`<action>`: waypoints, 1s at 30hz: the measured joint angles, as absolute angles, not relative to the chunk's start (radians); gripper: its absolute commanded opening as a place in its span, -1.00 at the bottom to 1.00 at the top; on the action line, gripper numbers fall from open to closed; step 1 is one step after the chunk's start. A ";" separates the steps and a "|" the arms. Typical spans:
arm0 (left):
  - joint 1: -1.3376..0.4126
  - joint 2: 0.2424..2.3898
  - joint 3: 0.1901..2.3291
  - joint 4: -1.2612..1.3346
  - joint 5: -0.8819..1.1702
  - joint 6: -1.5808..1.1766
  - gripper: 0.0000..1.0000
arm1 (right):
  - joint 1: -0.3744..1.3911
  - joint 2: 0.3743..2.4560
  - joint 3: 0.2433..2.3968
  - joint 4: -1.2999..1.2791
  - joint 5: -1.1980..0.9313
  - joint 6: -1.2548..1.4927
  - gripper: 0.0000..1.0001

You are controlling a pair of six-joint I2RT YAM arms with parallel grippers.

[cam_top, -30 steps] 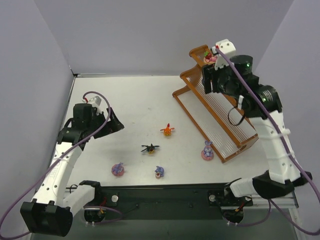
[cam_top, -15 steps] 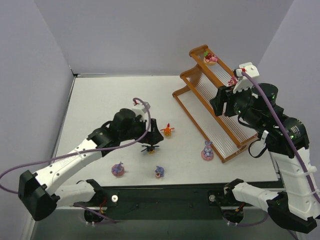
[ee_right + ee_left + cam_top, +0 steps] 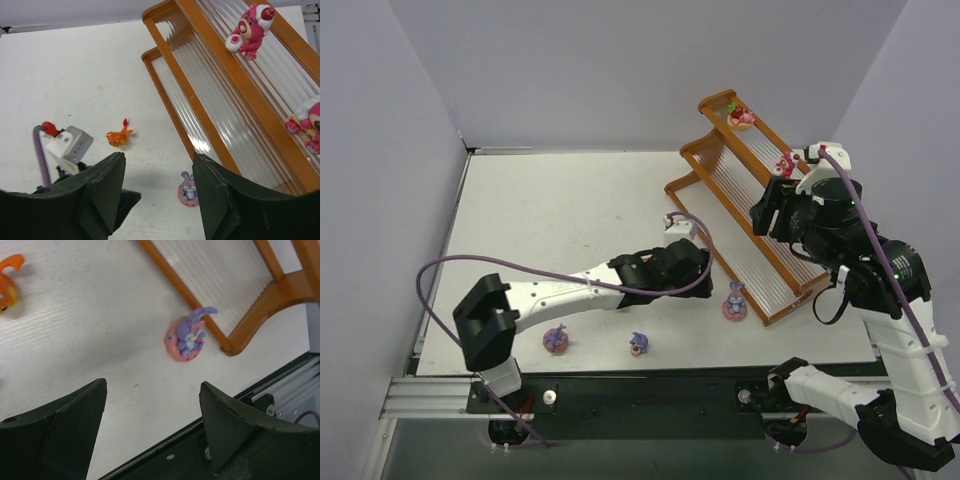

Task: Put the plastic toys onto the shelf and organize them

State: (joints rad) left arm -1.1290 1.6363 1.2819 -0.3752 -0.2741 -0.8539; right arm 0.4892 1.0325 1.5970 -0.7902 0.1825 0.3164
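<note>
Left gripper (image 3: pixel 152 390) is wide open and empty, low over the table. The purple toy (image 3: pixel 186 338) stands just ahead of the gap, hard by the shelf (image 3: pixel 180 285) front rail near its corner post.

Judgement: advance along the gap line and straddle the pink base. Keep the shelf-side finger clear of the rail and close gently, since the toy is small and rounded and likely to slip.

Right gripper (image 3: pixel 158 160) is open and empty, above the shelf. Pink bears (image 3: pixel 248 27) sit high on the shelf.

Hidden: in the top view the left arm covers its own fingers. The orange toy (image 3: pixel 118 137) shows only from the wrist views. Whether the purple toy touches the rail, cannot tell.
</note>
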 measured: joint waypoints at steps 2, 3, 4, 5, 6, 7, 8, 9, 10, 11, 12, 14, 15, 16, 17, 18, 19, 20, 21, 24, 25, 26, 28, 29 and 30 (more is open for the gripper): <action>-1.147 1.725 1.363 -0.376 -0.300 -0.905 0.54 | 0.484 1.023 1.597 -0.799 0.186 0.327 0.12; -1.155 1.768 1.399 -0.376 -0.314 -0.929 0.45 | 0.482 1.018 1.597 -0.804 0.186 0.334 0.12; -1.162 1.807 1.434 -0.377 -0.326 -0.949 0.40 | 0.477 1.012 1.597 -0.810 0.186 0.338 0.12; -1.170 1.845 1.467 -0.377 -0.335 -0.968 0.33 | 0.476 1.005 1.596 -0.816 0.185 0.340 0.12; -1.177 1.882 1.498 -0.376 -0.339 -0.984 0.22 | 0.474 0.999 1.594 -0.820 0.183 0.340 0.12; -1.185 1.917 1.529 -0.377 -0.341 -0.995 0.14 | 0.471 0.991 1.589 -0.822 0.181 0.339 0.12; -1.194 1.950 1.557 -0.374 -0.340 -1.007 0.04 | 0.471 0.981 1.583 -0.824 0.179 0.338 0.12; -1.203 1.980 1.576 -0.370 -0.339 -1.017 -0.09 | 0.471 0.971 1.577 -0.828 0.179 0.336 0.12; -1.210 2.005 1.591 -0.365 -0.335 -1.022 -0.15 | 0.471 0.963 1.575 -0.835 0.179 0.335 0.12; -1.217 2.027 1.598 -0.360 -0.329 -1.028 -0.21 | 0.473 0.952 1.573 -0.839 0.180 0.332 0.12; -1.224 2.043 1.603 -0.358 -0.324 -1.031 -0.27 | 0.473 0.946 1.573 -0.841 0.180 0.332 0.12; -1.237 2.066 1.603 -0.354 -0.309 -1.034 -0.27 | 0.473 0.931 1.570 -0.842 0.180 0.331 0.12; -1.242 2.072 1.603 -0.354 -0.305 -1.032 -0.27 | 0.473 0.925 1.566 -0.842 0.180 0.331 0.12; -1.249 2.075 1.601 -0.347 -0.297 -1.032 -0.27 | 0.473 0.918 1.561 -0.842 0.180 0.331 0.12; -1.256 2.076 1.593 -0.333 -0.287 -1.032 -0.26 | 0.473 0.911 1.556 -0.843 0.180 0.331 0.12; -1.262 2.076 1.587 -0.316 -0.281 -1.032 -0.26 | 0.473 0.902 1.550 -0.843 0.180 0.331 0.12; -1.268 2.076 1.578 -0.294 -0.275 -1.032 -0.26 | 0.473 0.894 1.545 -0.845 0.180 0.331 0.12; -1.275 2.076 1.567 -0.271 -0.268 -1.034 -0.26 | 0.473 0.887 1.540 -0.846 0.180 0.330 0.12; -1.280 2.076 1.555 -0.249 -0.262 -1.036 -0.26 | 0.473 0.881 1.534 -0.846 0.180 0.331 0.12; -1.293 2.080 1.530 -0.194 -0.236 -1.047 -0.30 | 0.473 0.870 1.519 -0.850 0.180 0.331 0.12; -1.296 2.086 1.530 -0.174 -0.226 -1.053 -0.31 | 0.473 0.869 1.515 -0.850 0.180 0.331 0.12; -1.298 2.093 1.530 -0.152 -0.218 -1.058 -0.31 | 0.473 0.868 1.512 -0.850 0.180 0.331 0.12; -1.299 2.111 1.530 -0.111 -0.204 -1.067 -0.33 | 0.473 0.868 1.508 -0.851 0.181 0.331 0.12; -1.299 2.119 1.529 -0.097 -0.201 -1.070 -0.38 | 0.473 0.867 1.506 -0.851 0.181 0.331 0.12; -1.299 2.128 1.526 -0.080 -0.200 -1.072 -0.39 | 0.473 0.867 1.503 -0.851 0.181 0.331 0.12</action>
State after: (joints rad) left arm -1.2995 2.1277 1.5265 -0.0799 -0.2001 -1.0718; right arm 0.4732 0.8673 1.5032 -0.8513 0.1806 0.3305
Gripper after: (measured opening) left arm 0.339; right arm 0.562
